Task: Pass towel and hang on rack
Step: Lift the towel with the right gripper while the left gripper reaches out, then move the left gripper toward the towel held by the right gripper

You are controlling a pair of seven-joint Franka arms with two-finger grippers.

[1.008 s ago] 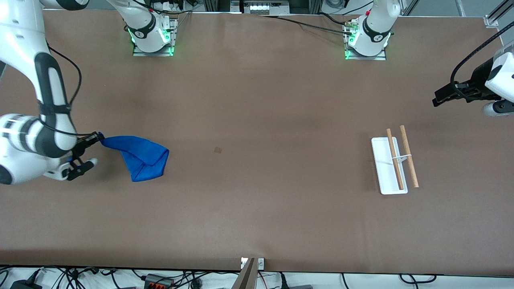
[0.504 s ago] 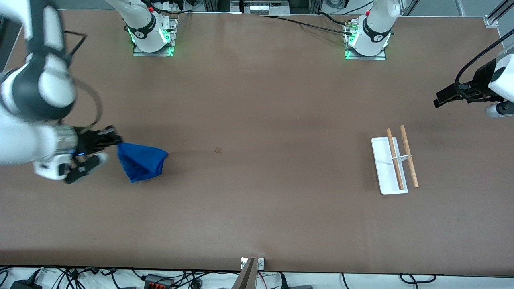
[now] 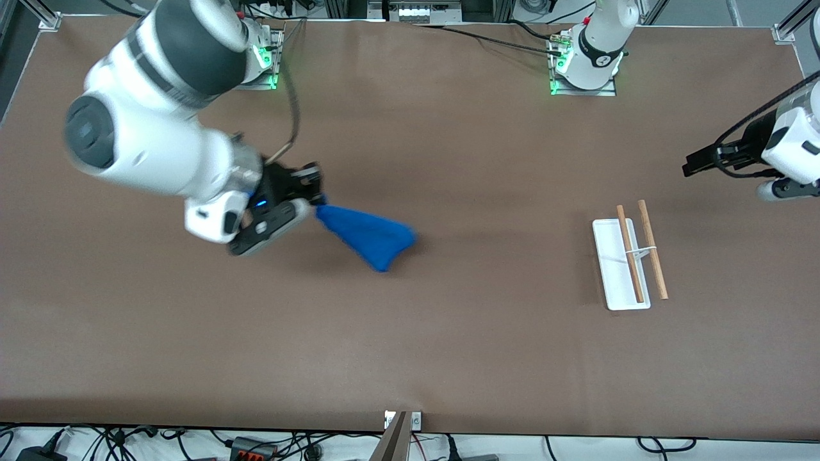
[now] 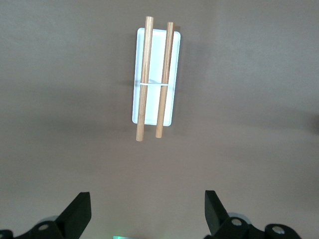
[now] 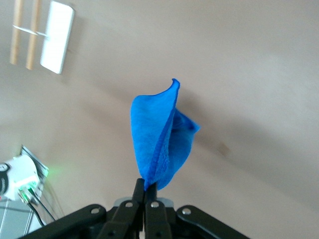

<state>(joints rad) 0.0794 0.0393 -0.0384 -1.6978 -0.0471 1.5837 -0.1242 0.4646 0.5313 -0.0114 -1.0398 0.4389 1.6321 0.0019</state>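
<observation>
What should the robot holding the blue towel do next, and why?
Probably carry it a bit more toward the left arm's end of the table. The right gripper is shut on the towel, which hangs above the table's middle. The rack stands much closer to the left gripper, which is open and waiting.

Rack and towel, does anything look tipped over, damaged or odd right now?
Nothing stands out. The rack sits flat on the table, rods parallel. The blue towel hangs from the shut right gripper over mid-table; the left gripper waits open above the rack.
</observation>
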